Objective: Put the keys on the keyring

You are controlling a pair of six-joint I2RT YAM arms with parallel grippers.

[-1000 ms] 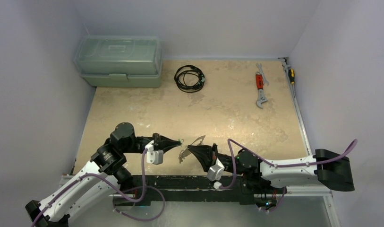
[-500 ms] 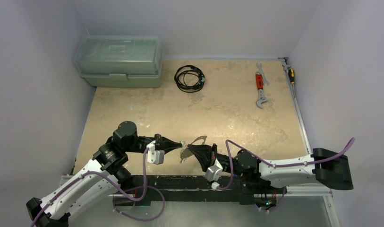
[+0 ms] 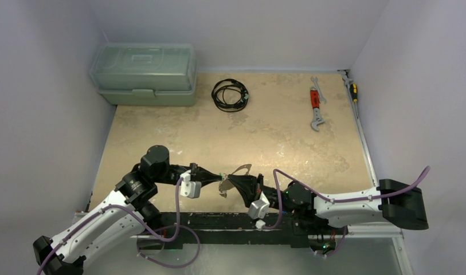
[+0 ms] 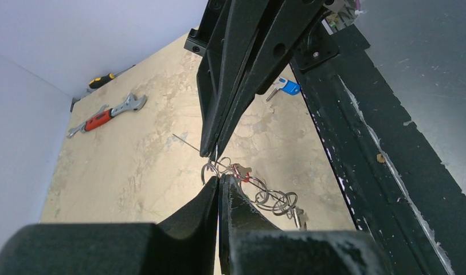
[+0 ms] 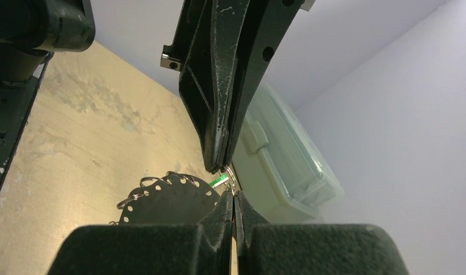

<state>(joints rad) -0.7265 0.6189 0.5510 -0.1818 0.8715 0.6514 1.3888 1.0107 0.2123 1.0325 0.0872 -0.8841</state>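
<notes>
My left gripper [image 3: 219, 175] and right gripper [image 3: 230, 179] meet tip to tip above the table's near edge, both shut. The left one pinches a small split ring [image 4: 210, 171] carrying a green-tagged key [image 5: 219, 181]. The right one pinches the thin wire keyring [image 3: 241, 169], whose wire [image 4: 184, 141] runs past the tips. Several small rings [image 4: 276, 200] and a red-headed key [image 4: 240, 171] hang on the wire below. A blue-headed key [image 4: 286, 87] lies on the table behind the right gripper. A black perforated disc [image 5: 167, 200] edged with small rings hangs beside the right fingers.
A green toolbox [image 3: 144, 71] stands at the back left, a black cable coil [image 3: 229, 94] beside it. A red-handled wrench [image 3: 315, 106] and a screwdriver [image 3: 352, 89] lie at the back right. The black base rail [image 4: 356, 114] runs along the near edge.
My left gripper has moved slightly right with the green-tagged key, its tip still at the right gripper's tip. The right gripper has shifted slightly left with the keyring.
</notes>
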